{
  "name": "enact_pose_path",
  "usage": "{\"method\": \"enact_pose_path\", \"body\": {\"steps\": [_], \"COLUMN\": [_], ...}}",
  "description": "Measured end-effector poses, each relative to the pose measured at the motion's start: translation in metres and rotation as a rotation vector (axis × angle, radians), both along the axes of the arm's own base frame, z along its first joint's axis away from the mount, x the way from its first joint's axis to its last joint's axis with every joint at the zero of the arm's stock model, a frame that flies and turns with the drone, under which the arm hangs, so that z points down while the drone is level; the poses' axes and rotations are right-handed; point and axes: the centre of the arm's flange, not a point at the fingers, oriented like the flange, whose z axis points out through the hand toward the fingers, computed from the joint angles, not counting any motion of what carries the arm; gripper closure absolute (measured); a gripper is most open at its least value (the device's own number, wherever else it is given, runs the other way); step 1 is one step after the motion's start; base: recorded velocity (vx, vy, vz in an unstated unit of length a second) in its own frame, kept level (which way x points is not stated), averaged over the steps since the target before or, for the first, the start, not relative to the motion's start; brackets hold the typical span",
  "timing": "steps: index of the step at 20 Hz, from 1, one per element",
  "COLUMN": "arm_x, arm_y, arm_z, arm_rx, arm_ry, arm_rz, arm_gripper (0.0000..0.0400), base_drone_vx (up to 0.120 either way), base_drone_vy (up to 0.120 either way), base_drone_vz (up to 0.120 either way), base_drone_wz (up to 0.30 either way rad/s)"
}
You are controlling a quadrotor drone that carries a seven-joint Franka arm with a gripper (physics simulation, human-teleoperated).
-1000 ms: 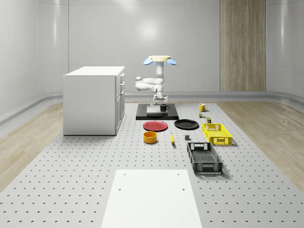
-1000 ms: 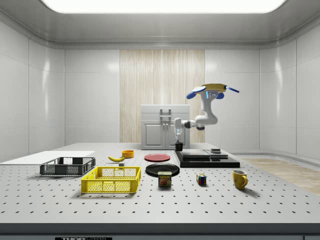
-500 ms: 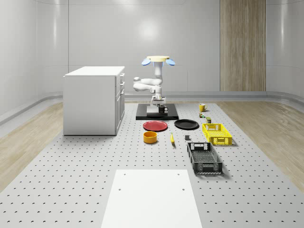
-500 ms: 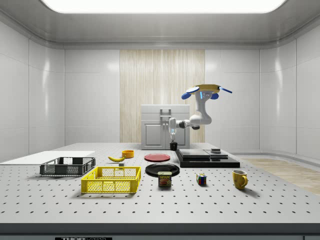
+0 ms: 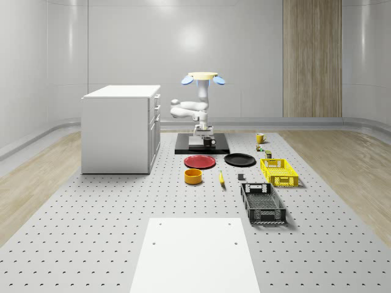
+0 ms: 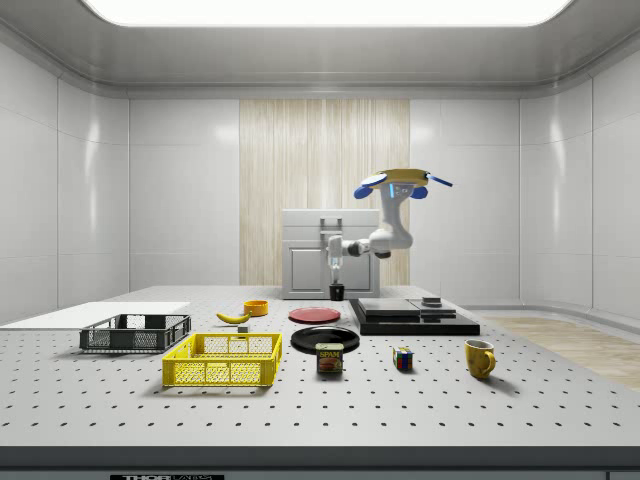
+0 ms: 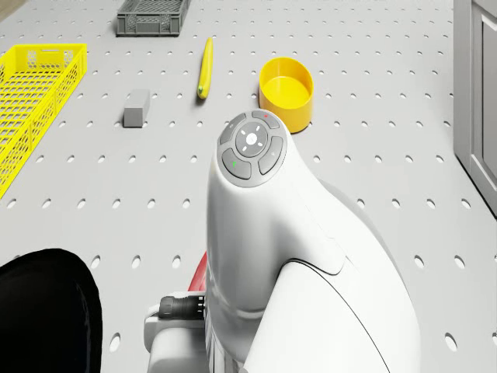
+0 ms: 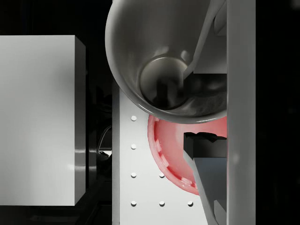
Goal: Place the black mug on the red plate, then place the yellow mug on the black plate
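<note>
The black mug (image 6: pixel 336 292) hangs in the air just past the low black platform (image 6: pixel 415 322), toward the side view's left. My gripper (image 6: pixel 336 278) is shut on its rim, one finger (image 8: pixel 240 93) outside and one inside the mug (image 8: pixel 159 51). Beneath the mug lies part of the red plate (image 8: pixel 171 152), which rests flat on the table (image 5: pixel 200 162). The drone (image 5: pixel 203 77) hovers over the platform's front edge, arm hanging down. The black plate (image 5: pixel 239 160) sits beside the red one. Further back, the yellow mug (image 5: pixel 259 138) stands on the table at the whole-scene view's right.
A white cabinet (image 5: pixel 120 128) stands left of the platform in the whole-scene view. In front of the plates are a yellow bowl (image 7: pixel 286 93), a banana (image 7: pixel 205 68), a grey block (image 7: pixel 137 107), a yellow crate (image 5: pixel 279 171) and a black crate (image 5: pixel 263 203). A can (image 6: pixel 329 358) and a cube (image 6: pixel 403 358) sit near the yellow mug.
The drone and arm have shifted toward the side view's left, carrying the black mug off the platform edge toward the red plate. Plates and yellow mug have not moved.
</note>
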Motion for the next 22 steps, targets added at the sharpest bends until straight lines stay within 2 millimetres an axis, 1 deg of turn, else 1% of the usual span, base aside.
{"method": "enact_pose_path", "body": {"steps": [2,13,19,22], "arm_x": [0.0000,0.0000,0.0000,0.0000], "arm_y": [0.0000,0.0000,0.0000,0.0000], "arm_z": [0.0000,0.0000,0.0000,0.0000], "arm_rx": [0.000,0.000,0.000,0.000], "arm_ry": [0.000,0.000,0.000,0.000], "arm_rz": [0.000,0.000,0.000,0.000], "arm_gripper": [0.0290,0.0290,0.0290,0.0290], "base_drone_vx": [0.120,0.120,0.020,0.000], "base_drone_vy": [-0.100,0.000,0.000,0.000], "base_drone_vz": [0.000,0.000,0.000,-0.107], "base_drone_wz": [0.000,0.000,0.000,0.000]}}
